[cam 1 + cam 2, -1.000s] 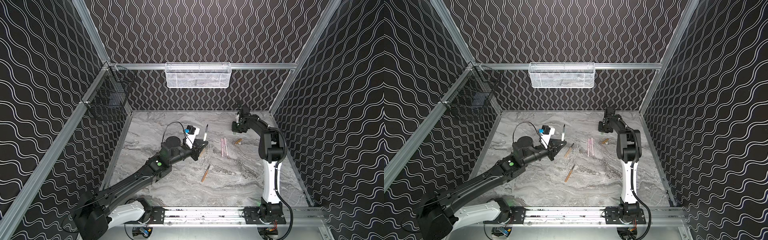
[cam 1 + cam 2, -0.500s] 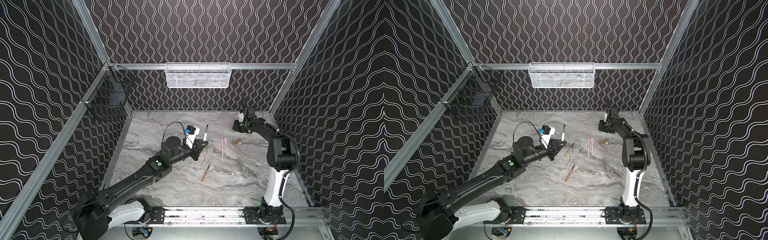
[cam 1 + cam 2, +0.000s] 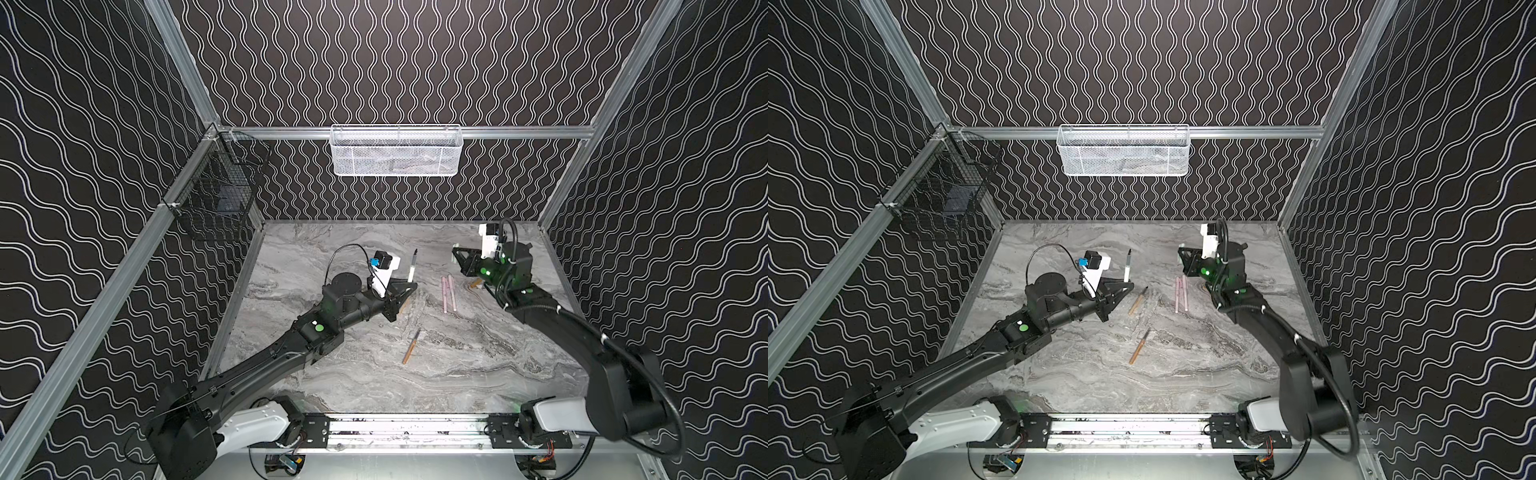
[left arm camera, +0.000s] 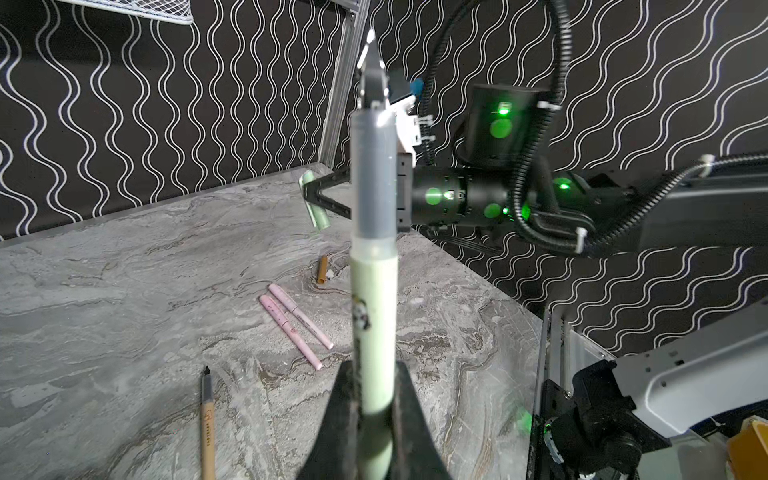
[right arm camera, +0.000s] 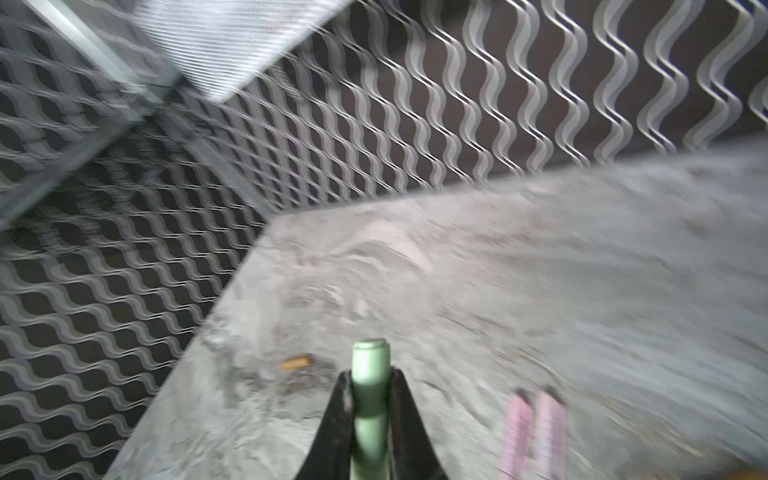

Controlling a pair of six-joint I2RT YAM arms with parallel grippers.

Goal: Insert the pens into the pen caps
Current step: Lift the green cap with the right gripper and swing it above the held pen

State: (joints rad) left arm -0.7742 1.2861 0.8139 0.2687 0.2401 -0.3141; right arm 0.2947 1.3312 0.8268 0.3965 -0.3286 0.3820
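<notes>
Seeing the left gripper [image 4: 374, 368] clenched on the green pen [image 4: 374, 291] and the right gripper [image 5: 370, 376] pinching the green cap [image 5: 370, 357], I'd fear misalignment jamming the tip.

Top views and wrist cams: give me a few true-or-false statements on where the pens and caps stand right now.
1. The left gripper has its jaws shut on the green pen, tip up. True.
2. The right gripper is empty. False: its jaws hold the green cap.
3. Two pink pens lie side by side on the table. True.
4. The tan cap sits in the left gripper. False: it lies on the table.
</notes>
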